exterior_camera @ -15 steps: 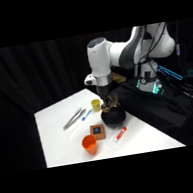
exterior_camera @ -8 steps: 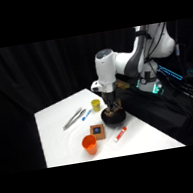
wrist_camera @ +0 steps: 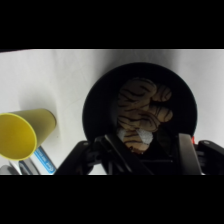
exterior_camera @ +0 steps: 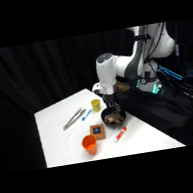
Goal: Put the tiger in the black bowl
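Observation:
The tiger point(wrist_camera: 142, 112), tan with dark stripes, lies inside the black bowl point(wrist_camera: 95, 107) and fills much of its middle. From the side, the black bowl point(exterior_camera: 105, 117) sits near the table's right edge with the tiger point(exterior_camera: 115, 117) showing as a brown lump in it. My gripper point(exterior_camera: 110, 104) hangs straight over the bowl, just above the toy. In the wrist view the gripper point(wrist_camera: 146, 144) is open, its fingers point(wrist_camera: 185, 146) spread wide at the bowl's near rim, holding nothing.
A yellow cup point(exterior_camera: 96, 104) point(wrist_camera: 22, 135) stands just behind the bowl. A brown block with a blue mark point(exterior_camera: 97, 130), an orange cup point(exterior_camera: 90, 144) and a red-and-white tube point(exterior_camera: 119, 134) lie in front. Metal tongs point(exterior_camera: 73, 118) and a blue pen point(exterior_camera: 86, 115) lie to the left.
The arm's wrist has shifted a little right and settled over the bowl. The objects on the table have not moved.

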You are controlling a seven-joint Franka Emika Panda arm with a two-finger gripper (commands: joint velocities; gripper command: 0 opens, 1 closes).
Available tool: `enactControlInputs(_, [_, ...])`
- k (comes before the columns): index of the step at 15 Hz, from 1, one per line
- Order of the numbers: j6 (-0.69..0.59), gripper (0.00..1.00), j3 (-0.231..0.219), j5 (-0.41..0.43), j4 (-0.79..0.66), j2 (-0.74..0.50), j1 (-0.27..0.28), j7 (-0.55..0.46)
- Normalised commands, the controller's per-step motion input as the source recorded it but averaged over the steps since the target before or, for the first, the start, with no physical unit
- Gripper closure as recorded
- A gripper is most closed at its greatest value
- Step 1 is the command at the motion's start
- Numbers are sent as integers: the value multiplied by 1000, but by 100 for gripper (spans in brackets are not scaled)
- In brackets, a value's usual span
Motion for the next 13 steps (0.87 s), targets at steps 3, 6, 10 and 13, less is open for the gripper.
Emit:
enactControlInputs(3, [-320, 0, -25, -168, -121, -481, 64, 75])
enactControlInputs(6, [-538, 0, 43, -110, -135, -730, 39, -25])
enactControlInputs(10, [-502, 0, 53, -12, 27, -609, -15, -124])
enactControlInputs(13, [-83, 0, 27, 57, 176, -191, -58, -124])
